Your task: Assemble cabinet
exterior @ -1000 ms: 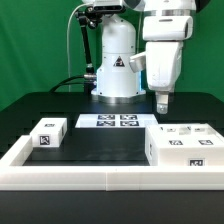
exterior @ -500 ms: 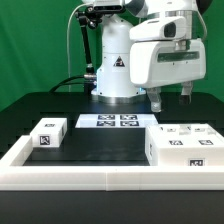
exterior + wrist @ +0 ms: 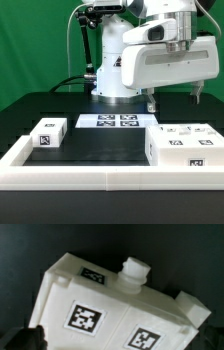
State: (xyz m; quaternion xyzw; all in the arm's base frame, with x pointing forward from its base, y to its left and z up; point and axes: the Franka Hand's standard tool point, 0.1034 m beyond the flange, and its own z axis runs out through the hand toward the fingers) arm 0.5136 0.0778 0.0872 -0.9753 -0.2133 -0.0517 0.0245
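- Two door panels already look fitted in the cabinet shell, and nearest me runs the low white rim framing the table (image 3: 90, 172), in front of the thin flat white marker board (image 3: 108, 121).
- One small white drawer block with a black-and-white square tag (image 3: 45, 133) sits loose in front of the marker board, toward the exterior view's left.
- One white boxy plastic cabinet shell (image 3: 185, 147) lies in front of the marker board, toward the exterior view's right and well apart from the block.
- On the wrist view the shell (image 3: 110, 303) fills the picture, showing three tags and one short white peg (image 3: 133, 268) on an edge.
- One gripper (image 3: 174, 98) hangs over the shell, on the marker board's right in the exterior view. Its fingers (image 3: 150, 102) are spread wide and hold nothing.
- Behind the marker board stands the one white arm base (image 3: 116, 68).
- My guess is that this is the reach for the shell, partway through the job. Next it would need to come straight down, set the fingers either side of a wall and close squarely.
- On the marker board itself I count four tags.
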